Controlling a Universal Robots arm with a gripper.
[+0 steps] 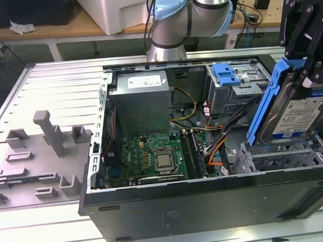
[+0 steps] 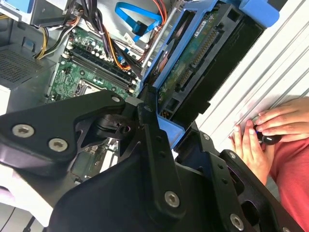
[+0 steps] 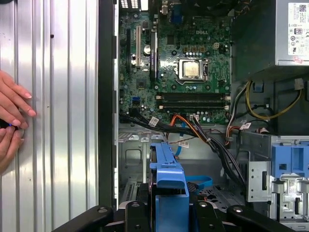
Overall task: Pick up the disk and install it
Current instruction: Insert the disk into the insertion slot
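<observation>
The gripper (image 1: 305,75) was opening on the disk (image 1: 299,111), letting go of it at the blue end handle, with one finger (image 2: 150,112) on each side of that handle. In the first wrist view the gripper (image 3: 169,209) had the disk (image 3: 168,170) edge-on, straight ahead of it. The disk was steeply tilted, with its labelled face toward the exterior camera and a blue rail (image 1: 264,108) along its edge. In the second wrist view the gripper (image 2: 172,129) showed the disk (image 2: 193,65) from its circuit-board side.

Directly below the gripper stood the grey cage (image 1: 281,156) in a corner of the open case (image 1: 211,208). The disk's lower end reached down close to it, but whether they touched could not be told. Beyond the disk, deeper in the case, lay the motherboard (image 1: 152,151) and the power supply (image 1: 141,100). Orange and black cables (image 1: 217,148) ran between the motherboard and the cage. A second cage with a blue bracket (image 1: 227,73) on top stood well apart from the gripper.

Outside the case wall, off to the gripper's side, a person's hands (image 2: 258,137) rested on the ribbed table (image 3: 58,72).
</observation>
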